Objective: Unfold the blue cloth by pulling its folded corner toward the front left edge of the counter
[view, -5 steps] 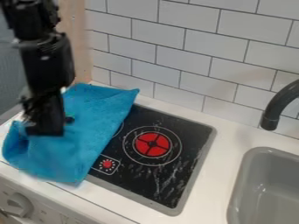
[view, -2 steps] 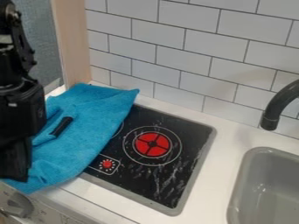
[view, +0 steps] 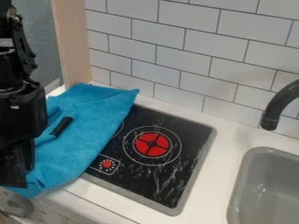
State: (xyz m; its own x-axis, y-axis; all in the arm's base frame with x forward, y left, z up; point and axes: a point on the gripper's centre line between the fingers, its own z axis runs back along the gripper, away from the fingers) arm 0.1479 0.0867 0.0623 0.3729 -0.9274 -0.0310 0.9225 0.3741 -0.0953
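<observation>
At the left edge of the camera view, my gripper [view: 15, 167] hangs down over the front left part of a blue cloth [view: 93, 127], and it hides that corner. Whether it pinches the cloth cannot be made out. The cloth lies rumpled over the left side of the black stove top [view: 169, 175] and the counter beside it. A short black handle-like piece [view: 61, 126] rests on the cloth, just right of the gripper and apart from it.
A red burner mark [view: 152, 144] shows on the stove top. The grey sink [view: 245, 175] and its dark faucet [view: 271, 116] are at the right. White tiles [view: 187, 41] rise behind the counter [view: 213, 175]. A knob [view: 19, 205] sits on the front panel at lower left.
My gripper has moved left and toward the front edge. The cloth's front left part has shifted the same way, and the black piece on it has come into fuller view.
</observation>
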